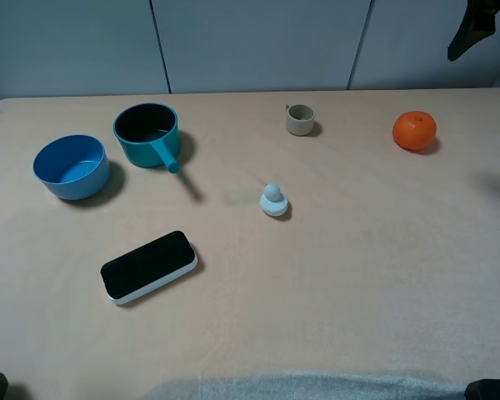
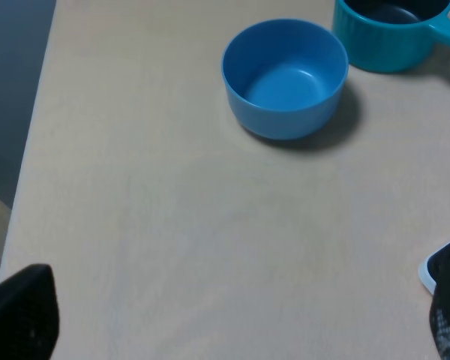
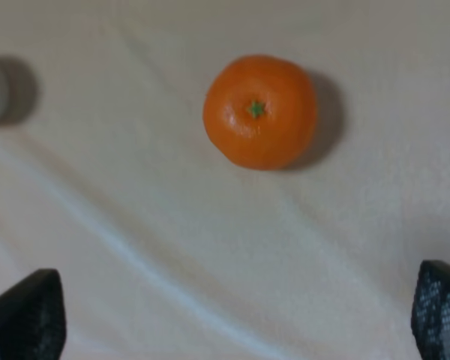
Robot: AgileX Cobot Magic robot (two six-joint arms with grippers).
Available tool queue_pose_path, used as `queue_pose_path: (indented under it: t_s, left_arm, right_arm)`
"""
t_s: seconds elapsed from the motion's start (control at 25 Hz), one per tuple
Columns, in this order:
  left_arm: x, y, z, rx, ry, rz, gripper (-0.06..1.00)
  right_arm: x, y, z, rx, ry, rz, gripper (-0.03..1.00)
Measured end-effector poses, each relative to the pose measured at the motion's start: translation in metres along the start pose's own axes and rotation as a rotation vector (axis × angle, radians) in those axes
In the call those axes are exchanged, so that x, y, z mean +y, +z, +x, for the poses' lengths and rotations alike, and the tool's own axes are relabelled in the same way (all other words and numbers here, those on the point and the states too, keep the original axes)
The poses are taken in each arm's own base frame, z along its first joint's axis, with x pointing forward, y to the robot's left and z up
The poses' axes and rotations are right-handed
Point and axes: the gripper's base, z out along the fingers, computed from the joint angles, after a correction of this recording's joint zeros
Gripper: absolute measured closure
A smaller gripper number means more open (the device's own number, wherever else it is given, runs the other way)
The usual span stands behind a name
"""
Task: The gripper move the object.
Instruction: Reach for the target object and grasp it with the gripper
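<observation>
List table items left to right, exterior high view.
bowl → pot → duck → cup → orange. Left out the phone: it overlaps the pot's span.

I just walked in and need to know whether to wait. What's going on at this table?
The right gripper hangs above the table close to the orange, jaws wide open and not touching it. The orange sits alone near the far right of the table. The left gripper is open and empty, over bare table near the blue bowl. Nothing is held, but the move is already under way.
</observation>
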Motion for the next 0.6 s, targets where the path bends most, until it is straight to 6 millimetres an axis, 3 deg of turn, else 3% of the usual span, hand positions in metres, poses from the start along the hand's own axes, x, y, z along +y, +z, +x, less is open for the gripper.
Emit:
queue_pose_path:
  t_s: [0.6]
  left_arm:
    - [0.0, 0.0, 0.0, 0.0, 0.0, 0.0, -0.05]
  right_arm:
    - [-0.006, 0.067, -0.03, 0.093, -0.032, -0.005, 0.28]
